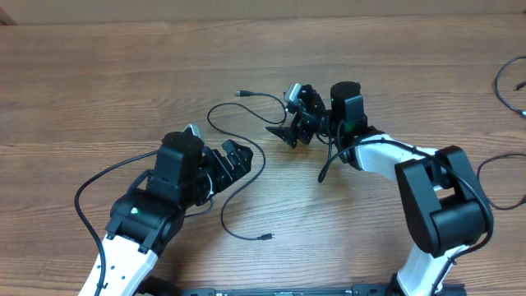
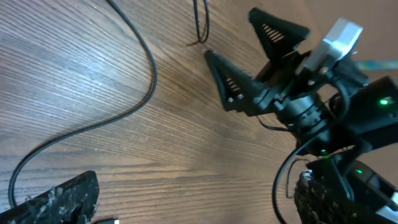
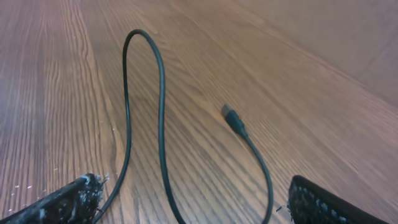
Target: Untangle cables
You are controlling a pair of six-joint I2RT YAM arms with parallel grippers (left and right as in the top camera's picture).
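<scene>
A thin black cable (image 1: 246, 140) loops over the wooden table between my two grippers. One small plug end (image 1: 240, 94) lies at the back and another plug end (image 1: 267, 238) lies in front. My left gripper (image 1: 233, 161) is open and empty beside the loop's right bend; in the left wrist view (image 2: 193, 205) a cable strand (image 2: 146, 87) curves ahead of it. My right gripper (image 1: 289, 115) is open and low over the table. In the right wrist view (image 3: 193, 208) a narrow cable loop (image 3: 160, 93) and a plug-ended strand (image 3: 231, 118) run between its fingers.
Thicker black wires (image 1: 90, 185) lie at the right edge (image 1: 508, 82) and trail from the left arm. The right gripper's open fingers (image 2: 249, 74) show close ahead in the left wrist view. Bare wood lies at the back.
</scene>
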